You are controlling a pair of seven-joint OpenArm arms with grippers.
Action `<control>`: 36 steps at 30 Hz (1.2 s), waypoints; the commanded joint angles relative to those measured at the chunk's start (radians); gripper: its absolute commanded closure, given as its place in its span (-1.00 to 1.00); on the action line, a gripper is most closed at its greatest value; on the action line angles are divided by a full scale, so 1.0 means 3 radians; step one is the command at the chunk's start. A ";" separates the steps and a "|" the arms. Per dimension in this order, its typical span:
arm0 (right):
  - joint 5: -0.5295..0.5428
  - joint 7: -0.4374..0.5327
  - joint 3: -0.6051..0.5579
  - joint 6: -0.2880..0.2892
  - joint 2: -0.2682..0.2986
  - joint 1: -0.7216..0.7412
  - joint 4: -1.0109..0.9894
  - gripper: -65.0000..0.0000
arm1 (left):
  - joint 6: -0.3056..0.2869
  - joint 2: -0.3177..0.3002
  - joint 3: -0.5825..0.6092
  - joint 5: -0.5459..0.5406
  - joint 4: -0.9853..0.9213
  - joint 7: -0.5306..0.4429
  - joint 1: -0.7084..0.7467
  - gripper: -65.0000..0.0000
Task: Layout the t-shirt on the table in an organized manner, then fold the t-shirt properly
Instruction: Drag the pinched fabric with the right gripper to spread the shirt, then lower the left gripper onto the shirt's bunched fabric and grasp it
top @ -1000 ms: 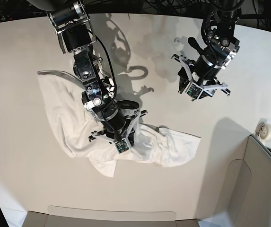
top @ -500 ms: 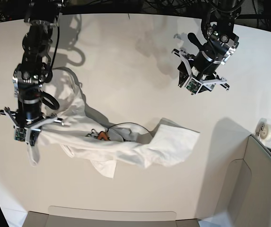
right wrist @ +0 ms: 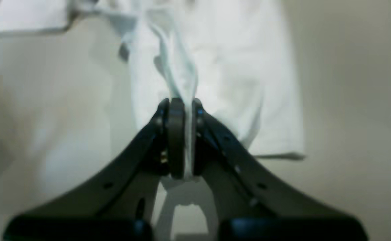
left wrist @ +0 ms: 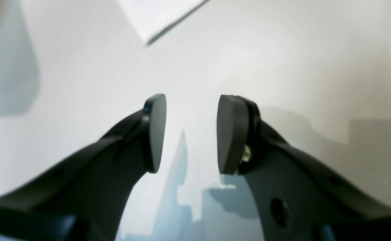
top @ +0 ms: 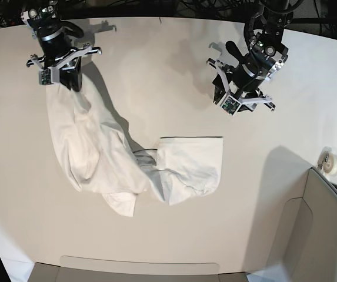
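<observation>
We are laying out the t-shirt [top: 97, 153]: our right gripper [right wrist: 182, 140] pinches its fabric near the table's [top: 168, 70] far edge, left gripper [left wrist: 190, 134] gaping empty, needing another edge next.

No text, label, brand, number or sign can be read in any view. The t-shirt [top: 97, 158] shows only plain white cloth on the table [top: 168, 76], with no print facing up, and the wrist views show it blurred and unmarked. Small green boards sit on the wrists just above the shirt's top end and at the far side of the table from it, but any marking on them is too small to tell.
</observation>
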 commanded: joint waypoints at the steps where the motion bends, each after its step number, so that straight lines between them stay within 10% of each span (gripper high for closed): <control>1: 0.0018 0.0131 -0.0038 0.0009 0.0027 -0.0081 0.0068 0.84 | 0.0009 -0.0020 -0.0013 -0.0024 0.0050 -0.0063 -0.0022 0.24; 9: 0.0018 0.0366 -0.1148 0.0014 0.0390 -0.0127 0.0073 -0.13 | 0.0009 -0.0030 -0.0044 -0.0008 0.0034 -0.0063 -0.0022 0.24; 14: 0.0013 0.0591 -0.2375 -0.0053 0.0707 0.0573 0.0073 -0.16 | 0.0009 -0.0097 -0.0049 -0.0008 0.0040 -0.0063 -0.0012 0.24; 25: 0.0018 -0.0186 -0.1741 -0.1081 0.0313 0.1944 -0.0004 0.15 | 0.0009 -0.0097 -0.0029 -0.0024 0.0040 -0.0058 -0.0022 0.25; 31: 0.0013 -0.1122 -0.0851 -0.1091 0.0119 0.2686 -0.0352 0.71 | 0.0009 -0.0092 -0.0013 -0.0029 0.0029 -0.0058 0.0008 0.75; 36: 0.0018 -0.1209 -0.0800 -0.1076 0.0247 0.3192 -0.1482 0.78 | 0.0009 -0.0066 -0.0024 -0.0029 -0.0063 -0.0033 -0.0109 0.94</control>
